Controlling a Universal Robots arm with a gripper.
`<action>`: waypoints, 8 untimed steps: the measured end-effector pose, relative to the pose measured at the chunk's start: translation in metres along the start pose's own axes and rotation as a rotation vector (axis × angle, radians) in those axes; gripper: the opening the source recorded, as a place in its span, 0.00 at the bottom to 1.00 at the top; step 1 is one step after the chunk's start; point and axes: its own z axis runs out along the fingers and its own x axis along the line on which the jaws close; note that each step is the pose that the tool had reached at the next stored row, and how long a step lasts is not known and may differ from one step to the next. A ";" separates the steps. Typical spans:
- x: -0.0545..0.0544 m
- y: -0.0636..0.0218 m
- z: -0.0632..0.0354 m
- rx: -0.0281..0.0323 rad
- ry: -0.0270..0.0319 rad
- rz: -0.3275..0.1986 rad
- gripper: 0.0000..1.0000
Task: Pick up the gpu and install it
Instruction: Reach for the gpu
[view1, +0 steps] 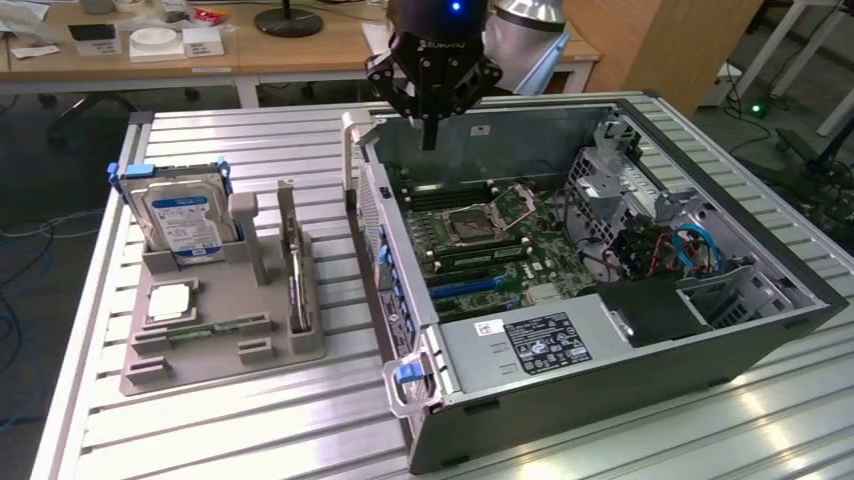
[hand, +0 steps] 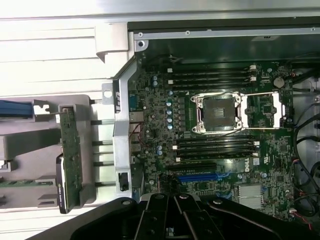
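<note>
The gpu (view1: 296, 290) is a thin dark card standing on edge in a slot of the grey holder (view1: 200, 365), at the exterior view's left of the open computer case (view1: 587, 380). From the wrist it appears edge-on as the gpu (hand: 69, 160), outside the case wall. My gripper (view1: 430, 135) hangs above the far end of the case, over the motherboard (view1: 494, 235), well apart from the gpu. Its fingers are shut together with nothing between them. The gripper (hand: 175, 200) points down over the board near the blue slot (hand: 200, 177).
A blue-labelled hard drive (view1: 187, 222) stands upright at the holder's far end. A pale square chip (view1: 171, 302) and a narrow green memory stick (view1: 214, 328) lie in the holder. Inside the case are a power supply (view1: 534, 345) and cables (view1: 674, 250). Desks stand behind the table.
</note>
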 end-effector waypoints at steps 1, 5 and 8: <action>0.001 -0.0001 0.0000 0.0000 0.0000 0.000 0.10; 0.006 -0.0005 0.0000 0.0000 0.0000 0.000 0.10; 0.011 -0.0008 0.0000 0.0000 0.0000 0.000 0.10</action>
